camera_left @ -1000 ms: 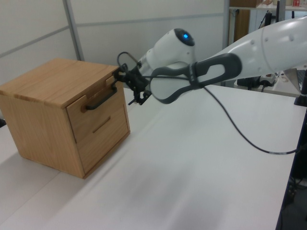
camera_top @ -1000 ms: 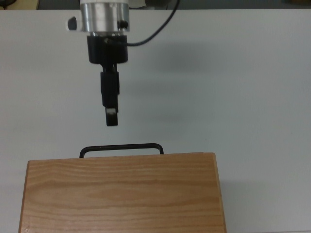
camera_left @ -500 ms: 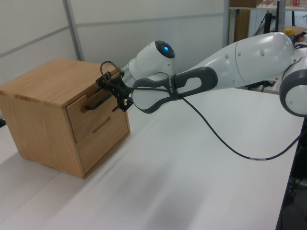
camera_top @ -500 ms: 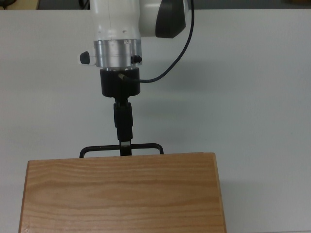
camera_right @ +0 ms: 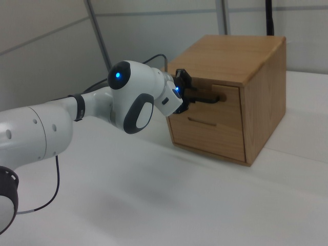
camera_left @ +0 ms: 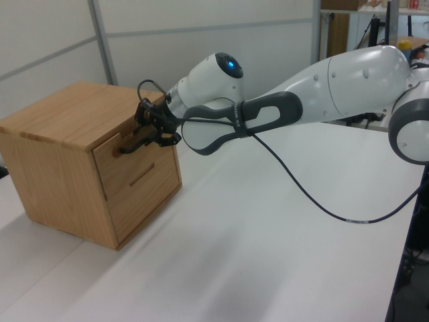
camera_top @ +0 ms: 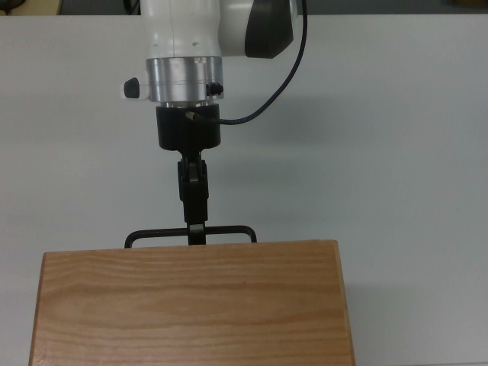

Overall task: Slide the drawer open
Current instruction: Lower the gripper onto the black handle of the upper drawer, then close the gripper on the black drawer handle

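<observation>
A light wood cabinet (camera_left: 74, 111) stands on the white table. The drawer (camera_left: 131, 159) is its upper front panel, and this panel sits flush with the cabinet's face. Its black bar handle (camera_top: 229, 229) sticks out past the cabinet's top edge in the top view. My gripper (camera_top: 197, 233) reaches the middle of that bar, seen edge-on there. In the left view my gripper (camera_left: 153, 132) has its fingers closing over the handle (camera_left: 129, 144), one above and one below. The right view shows my gripper (camera_right: 190, 97) at the handle (camera_right: 211, 97) on the drawer (camera_right: 228, 106).
Below the drawer is a second front panel (camera_left: 144, 194) with a thin slot. The cabinet's top slab (camera_top: 191, 305) fills the top view's lower part. A black cable (camera_top: 286, 76) hangs from my wrist. White table (camera_top: 396, 152) spreads around the cabinet.
One second ago my gripper hung short of the handle. It then moved in to the bar, and in the last half second the fingers began to close on it. The drawer has not moved.
</observation>
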Available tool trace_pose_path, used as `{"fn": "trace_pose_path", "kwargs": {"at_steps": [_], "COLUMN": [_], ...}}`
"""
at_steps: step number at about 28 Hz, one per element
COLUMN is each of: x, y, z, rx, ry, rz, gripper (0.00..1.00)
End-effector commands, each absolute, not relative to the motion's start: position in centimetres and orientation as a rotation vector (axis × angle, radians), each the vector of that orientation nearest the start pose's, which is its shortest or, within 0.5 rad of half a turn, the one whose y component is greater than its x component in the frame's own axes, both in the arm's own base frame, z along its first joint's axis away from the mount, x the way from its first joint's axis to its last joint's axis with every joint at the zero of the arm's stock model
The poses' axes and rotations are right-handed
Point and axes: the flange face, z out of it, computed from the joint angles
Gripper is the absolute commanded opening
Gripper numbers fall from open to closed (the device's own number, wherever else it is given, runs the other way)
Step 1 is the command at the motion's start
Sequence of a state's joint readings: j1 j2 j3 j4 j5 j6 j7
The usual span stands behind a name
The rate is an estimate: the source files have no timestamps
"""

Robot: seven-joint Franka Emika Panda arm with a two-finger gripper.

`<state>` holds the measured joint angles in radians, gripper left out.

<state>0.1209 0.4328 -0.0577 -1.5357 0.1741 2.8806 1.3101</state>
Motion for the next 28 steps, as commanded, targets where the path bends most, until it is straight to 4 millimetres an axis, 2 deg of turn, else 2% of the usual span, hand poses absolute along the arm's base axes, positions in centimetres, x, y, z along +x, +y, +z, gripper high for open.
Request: {"fn": "trace_pose_path", "kwargs": {"at_steps": [1,14,20,28], "x": [73.0,72.2,71.0,69.0], "y": [4.7,4.5,4.1,3.5], "z": [51.3,53.0,54.8,57.2], "rx": [-1.864,-1.863,-1.884,-1.972], "ry": [1.469,1.457,1.475,1.539], "rz": [-0.841,-0.854,-0.825,-0.703], "gripper": [0.0,0.0,0.0,0.0]}}
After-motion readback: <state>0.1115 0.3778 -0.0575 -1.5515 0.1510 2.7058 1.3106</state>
